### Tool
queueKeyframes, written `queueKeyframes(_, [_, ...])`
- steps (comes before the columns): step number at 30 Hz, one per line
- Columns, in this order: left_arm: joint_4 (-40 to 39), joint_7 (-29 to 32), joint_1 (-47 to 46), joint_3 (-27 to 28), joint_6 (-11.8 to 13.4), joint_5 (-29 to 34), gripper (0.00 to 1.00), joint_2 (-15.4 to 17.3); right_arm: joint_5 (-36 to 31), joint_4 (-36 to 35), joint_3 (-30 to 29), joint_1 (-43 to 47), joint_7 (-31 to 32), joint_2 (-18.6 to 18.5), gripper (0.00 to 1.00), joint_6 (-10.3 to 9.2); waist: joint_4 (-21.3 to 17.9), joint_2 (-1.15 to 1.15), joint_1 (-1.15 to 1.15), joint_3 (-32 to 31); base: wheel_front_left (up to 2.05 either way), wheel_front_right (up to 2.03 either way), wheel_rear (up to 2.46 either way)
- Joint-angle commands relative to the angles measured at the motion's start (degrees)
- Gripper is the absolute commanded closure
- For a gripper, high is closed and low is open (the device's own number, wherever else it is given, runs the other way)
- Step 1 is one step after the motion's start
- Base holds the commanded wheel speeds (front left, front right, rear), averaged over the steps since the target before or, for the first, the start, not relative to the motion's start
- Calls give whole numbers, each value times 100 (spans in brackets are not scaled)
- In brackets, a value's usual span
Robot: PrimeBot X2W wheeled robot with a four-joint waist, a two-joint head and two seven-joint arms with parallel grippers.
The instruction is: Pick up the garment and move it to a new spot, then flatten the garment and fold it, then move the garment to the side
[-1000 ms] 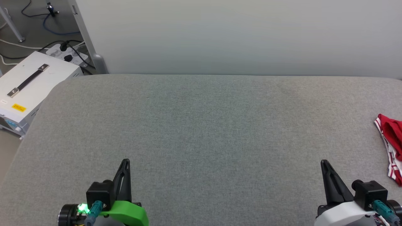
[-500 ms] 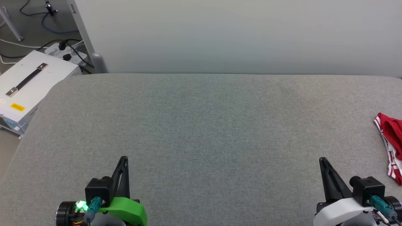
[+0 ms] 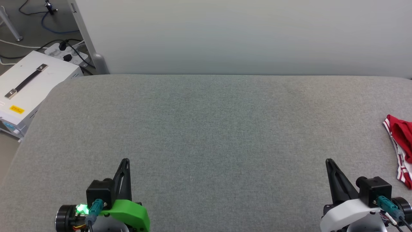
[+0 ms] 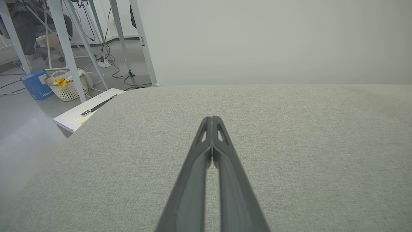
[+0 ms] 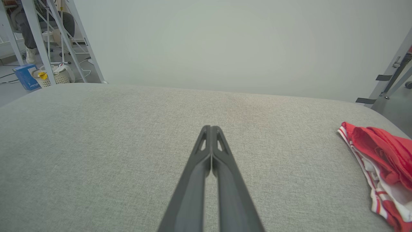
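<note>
The garment (image 3: 403, 133) is a red shirt, crumpled, not spread out. It lies in a loose heap at the far right of the grey counter (image 3: 206, 129), cut off by the head view's right border. Red fabric is bunched on top in soft folds. White fabric shows under it toward the near end. White-and-red striped trim runs along the heap's left edge and shows again at the near end. In the right wrist view the garment (image 5: 381, 146) sits at the right, close to the counter's rounded far-right corner, also cut by the frame. The pile is flat and low, resting on the counter.
</note>
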Motion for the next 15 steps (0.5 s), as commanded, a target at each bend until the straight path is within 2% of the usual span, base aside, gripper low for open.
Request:
queueKeyframes(1, [-27, 46, -136, 17, 22, 62, 100, -25, -78, -45, 12, -125, 49, 0, 100, -3, -2, 20, 0, 3, 0, 0, 0])
queueKeyframes(15, [-106, 207, -183, 61, 37, 123, 100, -40, -169, -80, 32, -214, 211, 0, 100, -3, -22, 23, 0, 29, 0, 0, 0])
